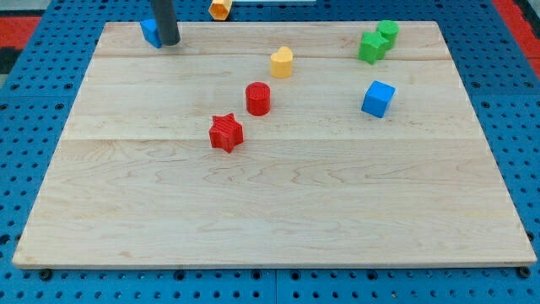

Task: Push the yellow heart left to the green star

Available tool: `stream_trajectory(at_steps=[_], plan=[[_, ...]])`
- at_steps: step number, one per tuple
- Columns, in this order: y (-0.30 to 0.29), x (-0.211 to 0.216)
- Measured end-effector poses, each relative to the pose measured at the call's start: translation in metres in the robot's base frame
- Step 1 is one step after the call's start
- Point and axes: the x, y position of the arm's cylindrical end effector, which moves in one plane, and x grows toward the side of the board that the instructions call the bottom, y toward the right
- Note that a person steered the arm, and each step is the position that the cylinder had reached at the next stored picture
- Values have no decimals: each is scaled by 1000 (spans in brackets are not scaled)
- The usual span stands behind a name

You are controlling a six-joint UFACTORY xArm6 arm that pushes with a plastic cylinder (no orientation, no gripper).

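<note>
My tip, a bare fingerless rod, touches a blue block, far left of the yellow heart and green star.

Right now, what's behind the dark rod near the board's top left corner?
A blue block sits behind my tip, showing only at the rod's left. The rest is covered, so its shape can't be made out.

My tip (rod upright), top left
</note>
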Motion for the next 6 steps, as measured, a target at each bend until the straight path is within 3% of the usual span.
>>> stream_trajectory(at_steps=[2,3,4,5,6], plan=[[86,0],[87,0],[124,0],[161,28],[154,62]])
